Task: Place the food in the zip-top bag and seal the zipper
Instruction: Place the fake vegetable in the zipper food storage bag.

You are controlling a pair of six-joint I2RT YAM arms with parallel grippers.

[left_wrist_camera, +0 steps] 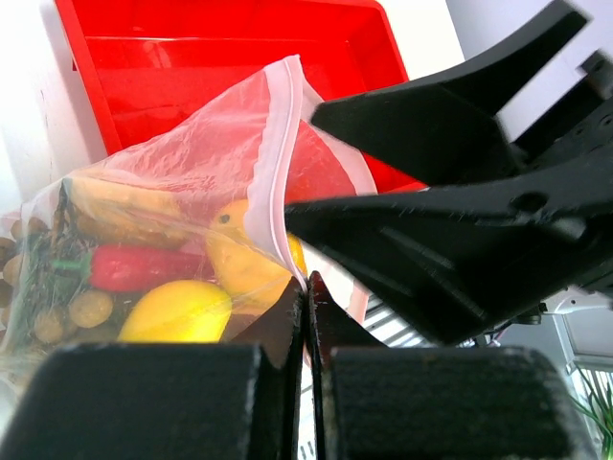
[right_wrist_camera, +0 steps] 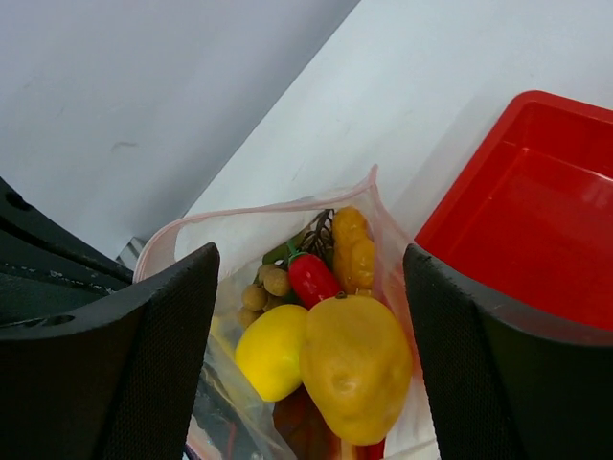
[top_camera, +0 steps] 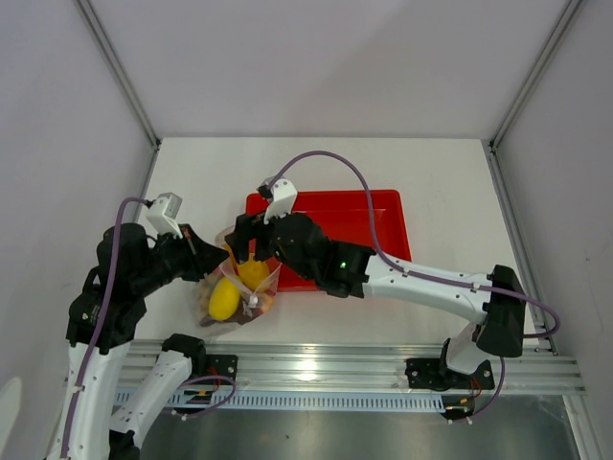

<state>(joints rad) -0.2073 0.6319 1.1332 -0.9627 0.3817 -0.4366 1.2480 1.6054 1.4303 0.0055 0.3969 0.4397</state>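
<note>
Now, your food [right_wrist_camera: 354, 369] sits inside the bag [left_wrist_camera: 182, 163], which lies on the table [top_camera: 450, 172] just off the tray's [top_camera: 383, 206] near-left corner, between the two arms. Your left gripper [left_wrist_camera: 306, 287] is clamped on the bag's mouth edge, jaws pressed together with the film pinched between them. Your right gripper [right_wrist_camera: 308, 264] hangs over the mouth with its jaws wide apart, holding nothing, and the mouth gapes beneath them.

Sealing turns on the zipper [left_wrist_camera: 271, 153]. It runs away from your left pinch, up and toward the tray, so its long axis leads from the left gripper to the far side. The right gripper is free and right above that strip. I judge it should come down onto the strip beside the pinch and run along it.

The left wrist view gives you the pinch and the strip's line. The right wrist view shows the open mouth, with two yellow fruits [right_wrist_camera: 273, 350], a red piece [right_wrist_camera: 311, 278] and tan fruits [right_wrist_camera: 266, 281] inside. The top view best shows how the bag lies against the tray.
</note>
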